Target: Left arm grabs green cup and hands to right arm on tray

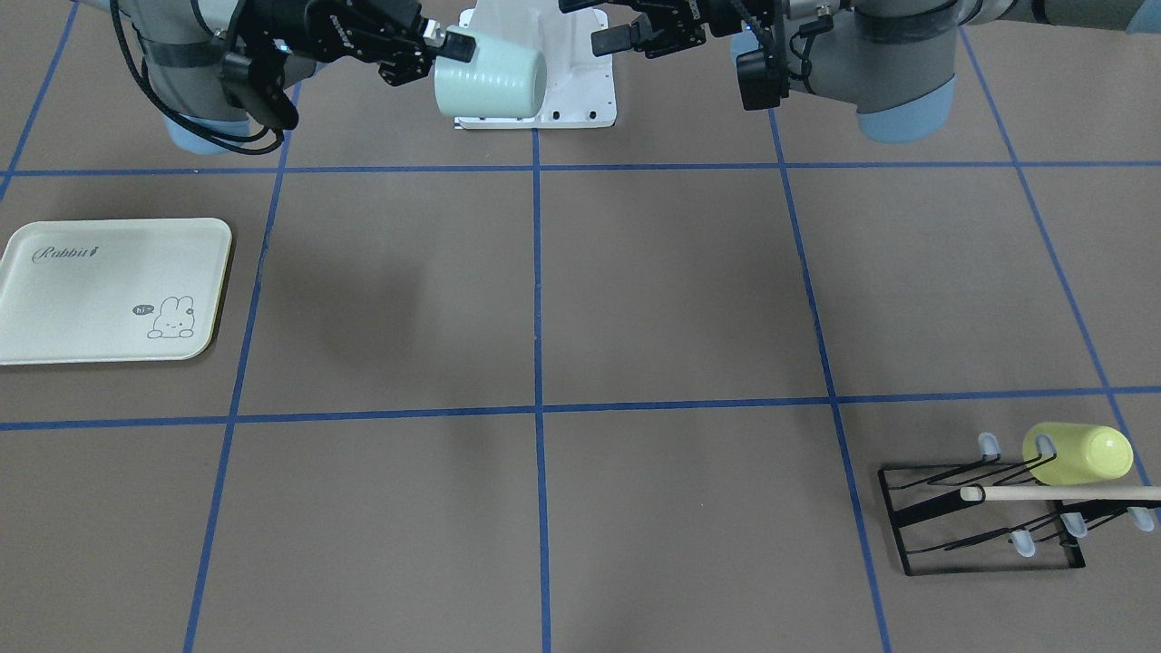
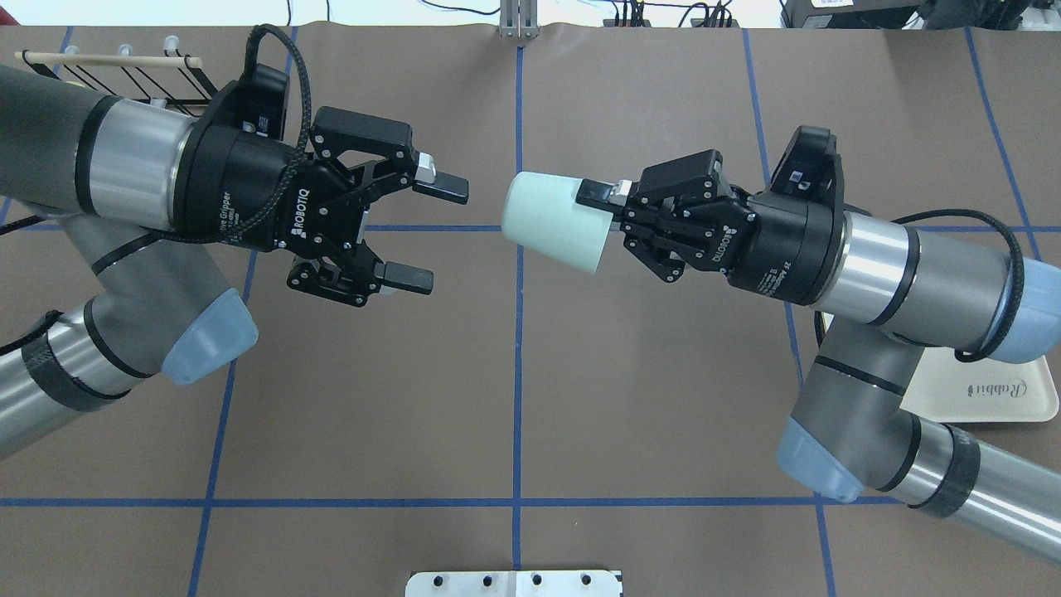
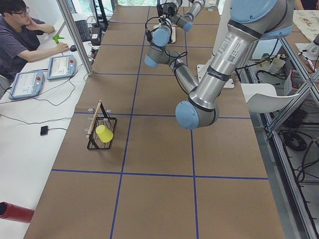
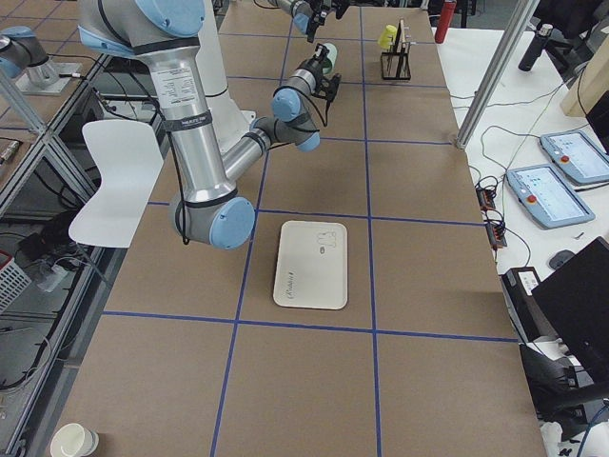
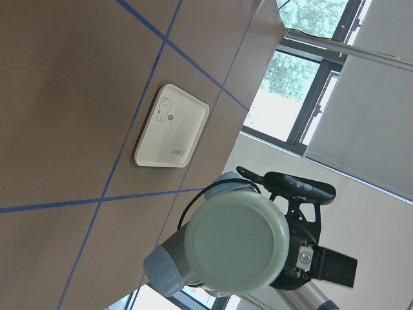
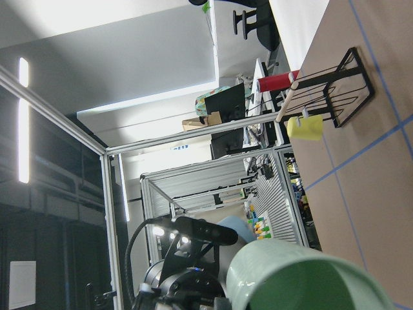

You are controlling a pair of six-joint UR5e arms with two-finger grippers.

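The pale mint green cup (image 2: 551,220) hangs on its side in the air over the table's middle. My right gripper (image 2: 598,209) is shut on its rim, and its base points toward my left gripper (image 2: 434,235). That gripper stands open and empty a short gap away from the cup. In the front-facing view the cup (image 1: 490,82) sits between the right gripper (image 1: 451,47) and the open left gripper (image 1: 606,25). The left wrist view looks straight at the cup's base (image 5: 239,242). The cream tray (image 1: 113,290) lies flat and bare on the robot's right side, partly hidden under the right arm in the overhead view (image 2: 982,390).
A black wire rack (image 1: 980,517) with a wooden handle holds a yellow-green cup (image 1: 1079,453) at the robot's far left. The white base plate (image 1: 544,73) sits nearer the robot than the grippers. A person (image 3: 20,35) sits at a side desk beyond the table's edge.
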